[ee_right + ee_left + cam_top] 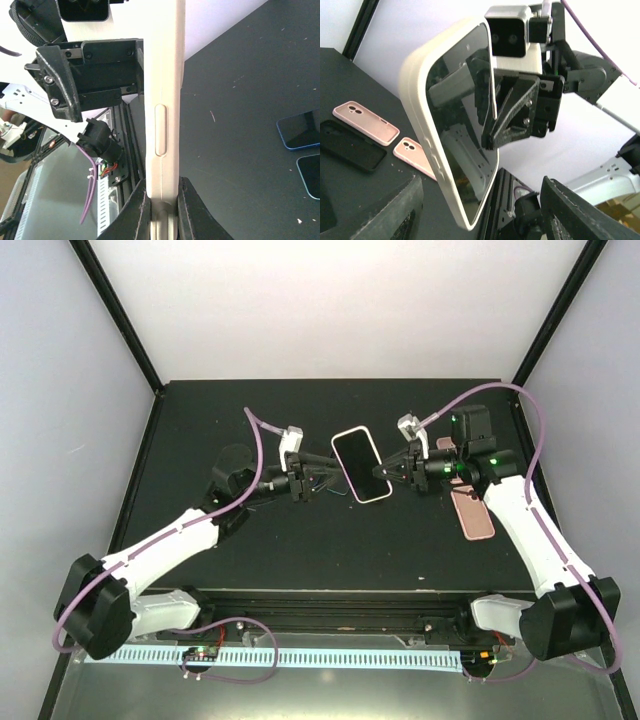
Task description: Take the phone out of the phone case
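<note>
Aloft, phone (358,460) edge in right hand (384,472)

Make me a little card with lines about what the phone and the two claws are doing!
phone: up in the air above the table, between the two claws
phone case: cream, on the phone
right claw: shut on the edge of the phone case
left claw: open, one finger on each side of the phone, not pinching it
also on the table: pink cover, second pink cover, black cover
job done: not yet
</note>
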Robot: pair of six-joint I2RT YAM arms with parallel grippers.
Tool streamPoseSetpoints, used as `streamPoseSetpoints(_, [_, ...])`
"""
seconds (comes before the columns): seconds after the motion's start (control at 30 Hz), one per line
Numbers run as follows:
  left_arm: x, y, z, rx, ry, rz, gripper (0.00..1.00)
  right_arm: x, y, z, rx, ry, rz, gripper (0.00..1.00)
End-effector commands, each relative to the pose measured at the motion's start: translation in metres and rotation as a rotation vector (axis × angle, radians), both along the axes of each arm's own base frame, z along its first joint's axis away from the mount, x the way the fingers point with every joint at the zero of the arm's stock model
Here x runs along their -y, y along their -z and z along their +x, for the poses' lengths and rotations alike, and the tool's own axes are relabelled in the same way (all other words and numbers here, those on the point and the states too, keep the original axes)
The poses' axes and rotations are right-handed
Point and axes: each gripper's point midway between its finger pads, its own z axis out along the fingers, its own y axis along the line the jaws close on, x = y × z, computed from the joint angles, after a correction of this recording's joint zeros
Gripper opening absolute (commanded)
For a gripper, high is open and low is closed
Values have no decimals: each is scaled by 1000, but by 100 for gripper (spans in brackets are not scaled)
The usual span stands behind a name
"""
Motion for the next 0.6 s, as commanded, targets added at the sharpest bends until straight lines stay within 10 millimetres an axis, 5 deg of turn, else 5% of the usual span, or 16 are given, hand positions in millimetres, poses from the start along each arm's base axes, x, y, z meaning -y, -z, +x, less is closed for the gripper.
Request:
streamPoseSetpoints(0.0, [5,-16,2,41,-30,-90,62,-3,-9,-7,23,-61,79,1])
streamPoseSetpoints(0.57, [10,-20,20,68,-100,-111,49,-5,-10,-17,-39,-104,149,1])
